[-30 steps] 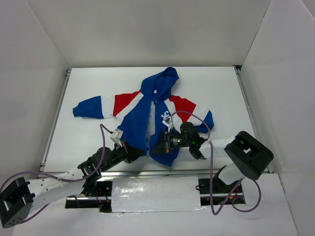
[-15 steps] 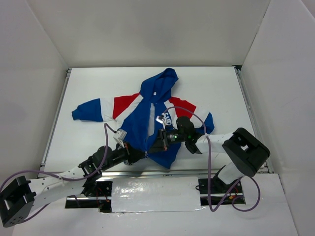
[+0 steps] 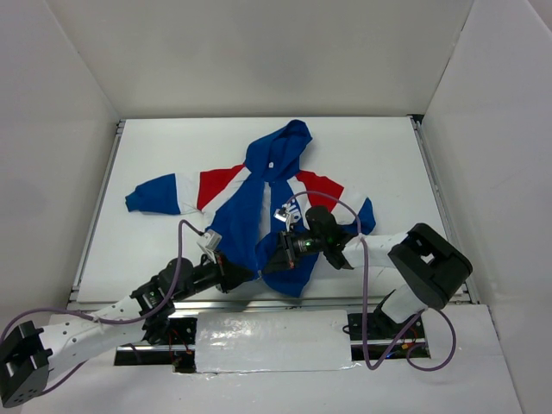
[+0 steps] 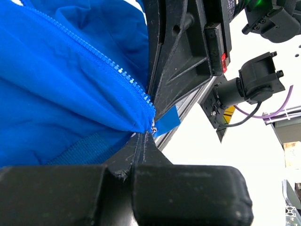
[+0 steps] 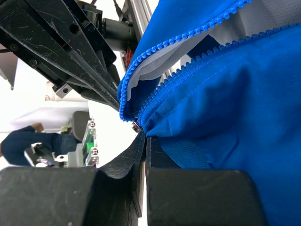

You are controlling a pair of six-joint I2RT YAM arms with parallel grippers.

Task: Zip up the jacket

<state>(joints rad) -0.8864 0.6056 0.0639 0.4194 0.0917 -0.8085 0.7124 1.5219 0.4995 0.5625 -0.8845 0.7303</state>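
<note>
Pinching the jacket (image 3: 267,203) by its hem corners at the foot of the zipper (image 4: 108,61), I am clamping my left end effector (image 4: 141,143) and right end effector (image 5: 143,136) tight on it, the rest lying on the surface (image 3: 379,155) just beyond them, and I am judging the fabric limp and slippery.

The jacket (image 3: 259,207) lies on the table (image 3: 379,155), somewhat left of centre, its hood (image 3: 280,147) toward the far edge and its hem toward the near edge. One sleeve (image 3: 159,191) stretches out to the left, the other (image 3: 355,211) to the right. The left gripper (image 3: 248,274) reaches in from the near left to the hem, and the right gripper (image 3: 271,262) comes in from the right, just beside it. Both meet at the lower end of the zipper (image 4: 101,59), each pinching the fabric on its own side.
</note>
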